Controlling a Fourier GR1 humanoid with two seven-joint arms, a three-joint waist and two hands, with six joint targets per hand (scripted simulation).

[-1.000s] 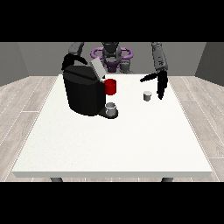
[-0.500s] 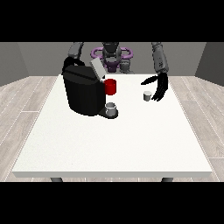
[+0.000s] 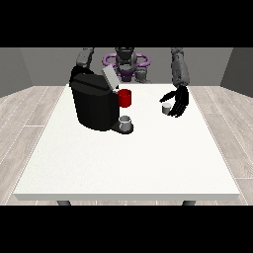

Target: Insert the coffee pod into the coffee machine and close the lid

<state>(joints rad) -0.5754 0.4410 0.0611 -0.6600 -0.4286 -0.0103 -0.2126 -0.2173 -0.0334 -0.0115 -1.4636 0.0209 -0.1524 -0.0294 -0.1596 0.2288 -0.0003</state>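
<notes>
White table [image 3: 123, 163]: at two o'clock, the spread hand [image 3: 179, 101] cups round the pod [image 3: 166, 108], which a clumsy close could topple.

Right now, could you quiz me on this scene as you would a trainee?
1. True or false: the coffee machine's lid is raised.
2. What small grey thing sits beside the hand at the view's right?
A. a spoon
B. the coffee pod
C. a plate
3. Fill in: the red pod holder sits ____ the coffee machine's grey cup.

Key: 1 true; 2 B; 3 above.
</notes>
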